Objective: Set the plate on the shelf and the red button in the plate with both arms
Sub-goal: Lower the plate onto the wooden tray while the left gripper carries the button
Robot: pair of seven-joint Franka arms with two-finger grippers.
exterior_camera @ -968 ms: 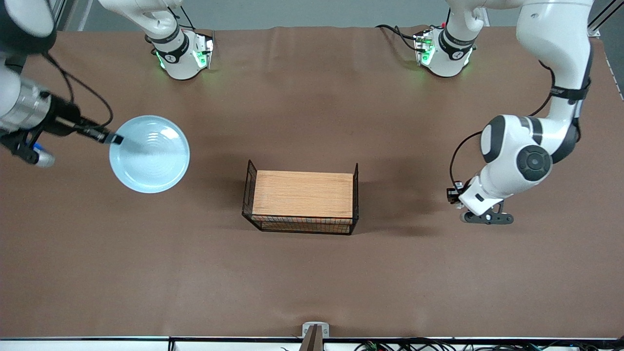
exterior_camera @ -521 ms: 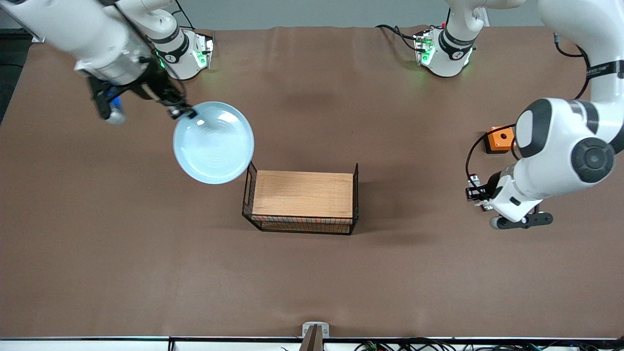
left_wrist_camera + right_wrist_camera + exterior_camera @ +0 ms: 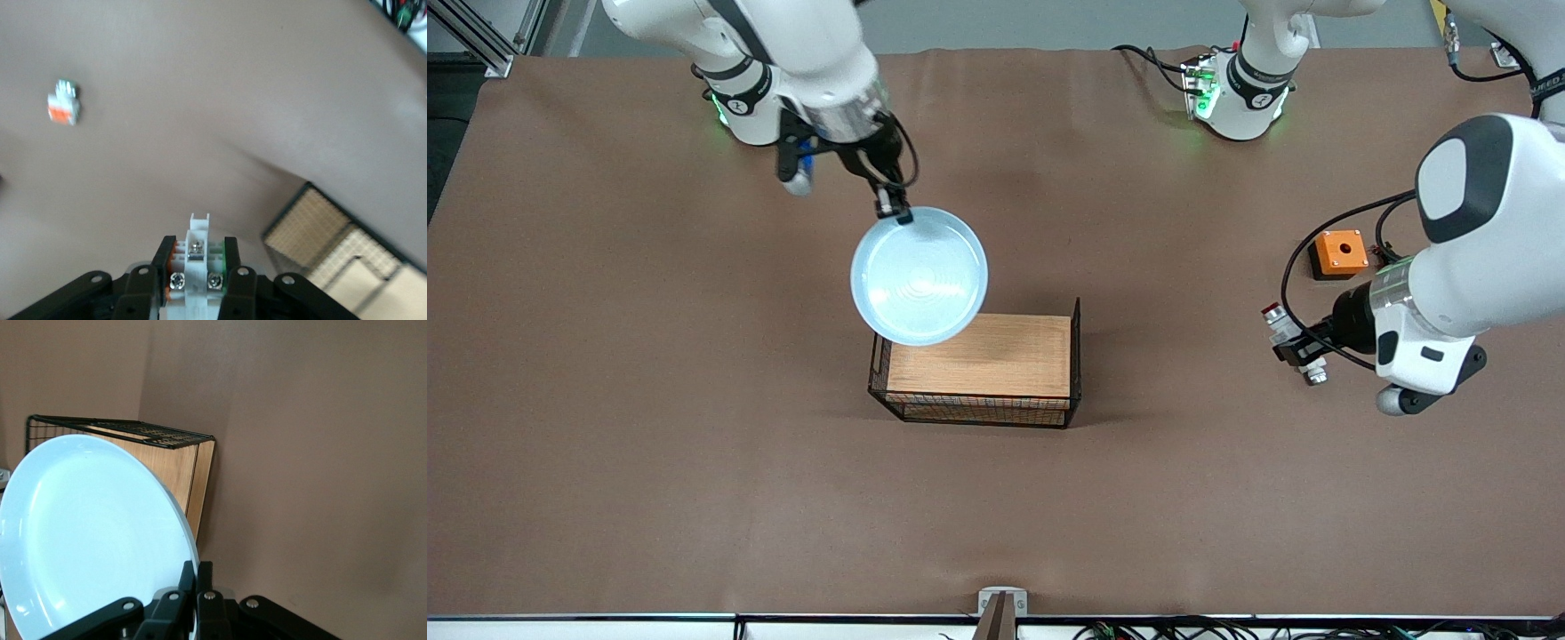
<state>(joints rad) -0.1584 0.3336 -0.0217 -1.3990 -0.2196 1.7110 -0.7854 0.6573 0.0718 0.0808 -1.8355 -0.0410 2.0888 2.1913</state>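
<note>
The pale blue plate (image 3: pixel 919 276) hangs in the air, tilted, over the table and the corner of the wooden-topped wire rack (image 3: pixel 983 356). My right gripper (image 3: pixel 894 212) is shut on the plate's rim. In the right wrist view the gripper (image 3: pixel 197 570) pinches the rim of the plate (image 3: pixel 87 527). My left gripper (image 3: pixel 1294 345) is shut on the red button (image 3: pixel 1282 327), held above the table toward the left arm's end. In the left wrist view the gripper (image 3: pixel 195 248) clamps the button's white body (image 3: pixel 198 233), which shows a green patch.
An orange box with a hole (image 3: pixel 1338 253) sits on the table beside the left arm. A small white piece with an orange-red block (image 3: pixel 63 110) lies on the table in the left wrist view. The rack also shows there (image 3: pixel 347 253) and in the right wrist view (image 3: pixel 180 467).
The right arm has swung the plate from its end of the table to over the rack's corner. The left arm has lifted and shifted toward its end with the button, uncovering the orange box.
</note>
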